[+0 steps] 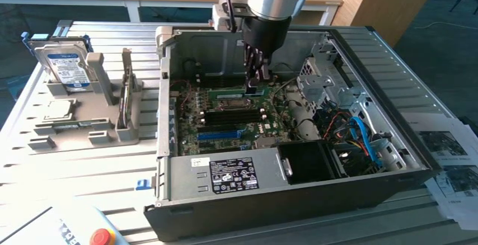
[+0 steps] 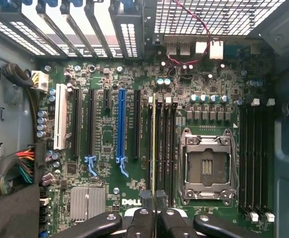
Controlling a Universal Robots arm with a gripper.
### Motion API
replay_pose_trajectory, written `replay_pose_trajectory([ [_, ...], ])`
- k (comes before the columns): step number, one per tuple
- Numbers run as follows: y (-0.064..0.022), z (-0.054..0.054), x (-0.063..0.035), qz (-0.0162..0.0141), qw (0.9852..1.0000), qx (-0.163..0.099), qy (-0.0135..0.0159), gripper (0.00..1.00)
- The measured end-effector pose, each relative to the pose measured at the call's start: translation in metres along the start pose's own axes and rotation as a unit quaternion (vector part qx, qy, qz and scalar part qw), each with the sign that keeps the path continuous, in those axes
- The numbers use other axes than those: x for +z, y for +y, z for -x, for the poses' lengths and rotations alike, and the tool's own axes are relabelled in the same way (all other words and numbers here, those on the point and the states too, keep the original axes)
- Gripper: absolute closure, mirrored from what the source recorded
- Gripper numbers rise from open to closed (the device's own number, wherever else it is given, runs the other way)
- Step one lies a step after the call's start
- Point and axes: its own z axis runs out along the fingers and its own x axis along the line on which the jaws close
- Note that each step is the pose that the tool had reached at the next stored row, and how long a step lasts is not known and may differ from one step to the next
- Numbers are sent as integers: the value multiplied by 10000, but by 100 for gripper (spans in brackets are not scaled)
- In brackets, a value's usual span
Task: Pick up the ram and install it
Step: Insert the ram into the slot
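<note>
The desk (image 1: 97, 166) carries the open case (image 1: 299, 200), and your hand (image 1: 254, 84) reaches down inside it, over the board (image 2: 104, 148). The pick-up looks done. The fingers (image 2: 145, 199) are pressed close on the ram (image 2: 154, 148), which runs out ahead of them edge-on as a thin pale line. It lies along the bank of dark slots (image 2: 165, 148) directly under the hand, with the socket (image 2: 206, 166) just to one side. In the exterior view the ram shows as a green strip at the fingertips, low and close to the board. What is left, I judge, is the seating. You cannot tell whether its lower edge has entered a slot or hangs just above one, nor which slot it lines up with. The fingers cover its near end, and the slot latches are too small to read.
</note>
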Motion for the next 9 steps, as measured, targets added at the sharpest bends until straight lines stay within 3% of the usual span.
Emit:
replay_pose_trajectory([
  [9,-2,1,55,0,10000,0,0,88],
])
